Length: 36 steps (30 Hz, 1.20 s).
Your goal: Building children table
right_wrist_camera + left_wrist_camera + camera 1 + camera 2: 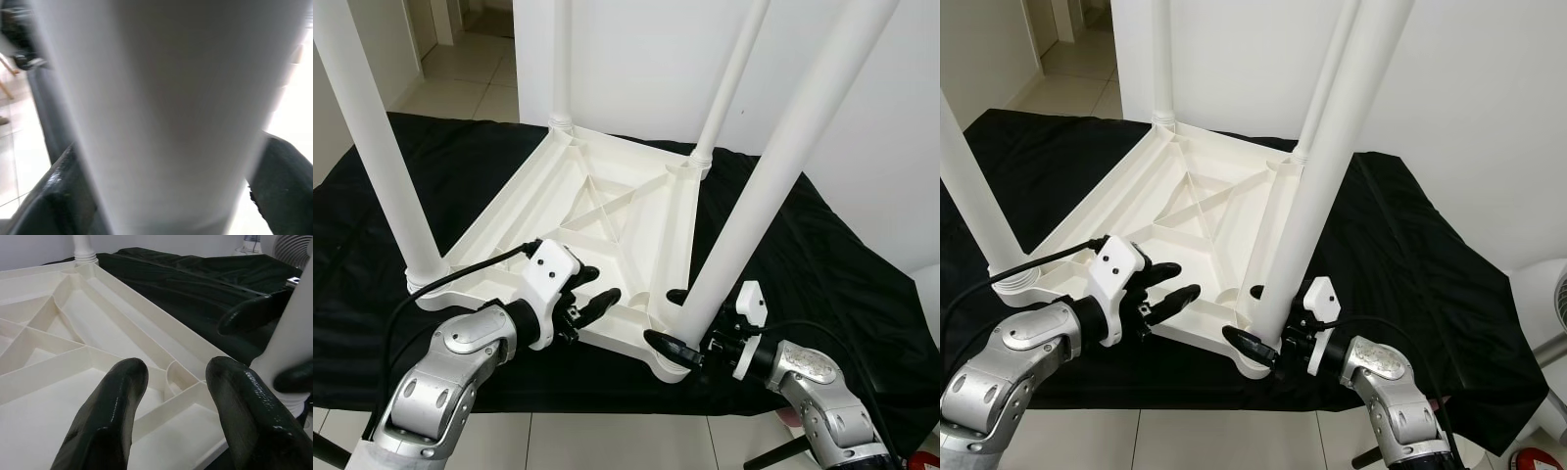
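Note:
A white plastic children's table (pixel 597 211) lies upside down on a black cloth, with its legs pointing up. My right gripper (pixel 668 317) is shut on the near right leg (pixel 773 186) just above its socket at the table's front corner. In the right wrist view that leg (pixel 166 112) stands between the two black fingers (pixel 63 196). My left gripper (pixel 600 284) is open and holds nothing. It hovers over the ribbed underside by the front edge, left of that leg. The left wrist view has its fingers (pixel 112 416) spread above the ribs.
Three other legs stand up: near left (pixel 377 147), far left (pixel 561 59) and far right (pixel 729 83). The black cloth (pixel 862 264) covers a low surface whose front edge is close to me, with tiled floor below. A white wall lies behind, and a fan (pixel 1547 294) stands at the right.

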Motion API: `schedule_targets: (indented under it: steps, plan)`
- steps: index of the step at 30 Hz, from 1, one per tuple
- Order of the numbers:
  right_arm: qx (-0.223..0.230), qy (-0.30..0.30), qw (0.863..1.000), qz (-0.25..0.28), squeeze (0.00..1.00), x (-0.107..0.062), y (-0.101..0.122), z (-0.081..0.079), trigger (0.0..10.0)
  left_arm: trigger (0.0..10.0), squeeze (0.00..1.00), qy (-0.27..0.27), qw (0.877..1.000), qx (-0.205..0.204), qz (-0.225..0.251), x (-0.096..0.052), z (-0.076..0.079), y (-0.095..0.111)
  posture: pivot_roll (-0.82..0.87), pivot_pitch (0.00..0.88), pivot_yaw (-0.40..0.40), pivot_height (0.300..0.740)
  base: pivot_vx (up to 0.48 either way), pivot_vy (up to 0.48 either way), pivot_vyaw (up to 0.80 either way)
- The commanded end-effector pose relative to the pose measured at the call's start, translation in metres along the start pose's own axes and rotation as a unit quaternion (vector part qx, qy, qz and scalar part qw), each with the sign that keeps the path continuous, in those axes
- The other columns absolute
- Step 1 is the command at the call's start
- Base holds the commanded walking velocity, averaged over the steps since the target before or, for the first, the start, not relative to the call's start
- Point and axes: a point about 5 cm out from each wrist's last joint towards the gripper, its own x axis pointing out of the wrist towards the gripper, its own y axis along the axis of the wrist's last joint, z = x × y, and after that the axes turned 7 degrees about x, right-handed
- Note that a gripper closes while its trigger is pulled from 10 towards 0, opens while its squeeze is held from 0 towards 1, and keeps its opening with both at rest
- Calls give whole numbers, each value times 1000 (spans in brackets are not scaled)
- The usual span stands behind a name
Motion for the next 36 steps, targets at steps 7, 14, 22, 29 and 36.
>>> schedule_targets:
  steps: [7, 14, 22, 29, 36]
  plan:
    - [-6, -49, 999, -1, 0, -10, 0, 13, 0, 10000, 0, -35, 999, -4, 7, 2, 9, 1, 14, 0, -118, 740, 0, 0, 0]
    - [-10, -81, 997, -11, 0, -28, -2, 21, 0, 10000, 0, -35, 999, -4, 8, 2, 10, 2, 14, 0, -116, 740, 0, 0, 0]
    - [-19, -146, 989, -21, 0, -54, -3, 36, 10000, 10000, 0, -38, 999, -4, 8, 2, 9, 2, 7, 0, -108, 740, 0, 0, 0]
    - [-15, -191, 981, -24, 0, -72, -7, 45, 10000, 10000, 0, -44, 999, -3, 7, 3, 8, 2, 2, 0, -103, 740, 0, 0, 0]
    - [-7, -177, 984, -22, 0, -68, -11, 38, 10000, 10000, 0, -49, 999, -5, 3, 1, 8, 0, 4, 0, -104, 740, 0, 0, 0]
